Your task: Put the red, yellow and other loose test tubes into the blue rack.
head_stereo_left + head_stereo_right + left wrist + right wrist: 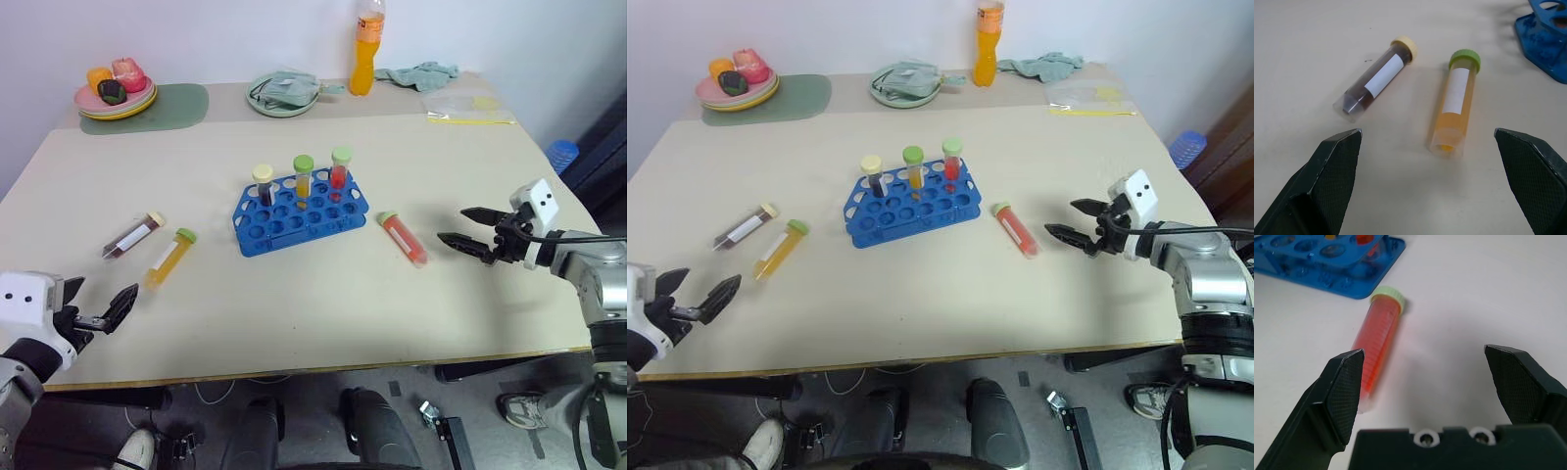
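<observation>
The blue rack (pixel 301 211) sits mid-table with three capped tubes standing in its back row. Three loose test tubes lie flat on the table. The red one (pixel 403 238) is just right of the rack. The yellow one (pixel 169 258) and the dark, cream-capped one (pixel 133 235) lie left of it. My right gripper (pixel 453 224) hovers open a short way right of the red tube (pixel 1378 342), pointing at it. Near the table's front-left edge, my left gripper (pixel 103 291) is open, with the yellow tube (pixel 1454 105) and dark tube (pixel 1376 78) lying ahead of it.
Along the back of the table are a stack of plates with food (pixel 116 98) on a green mat (pixel 171 106), a green plate with a cloth (pixel 282 93), a tall orange bottle (pixel 367 44), another cloth (pixel 421 73) and a clear bag (pixel 468 106).
</observation>
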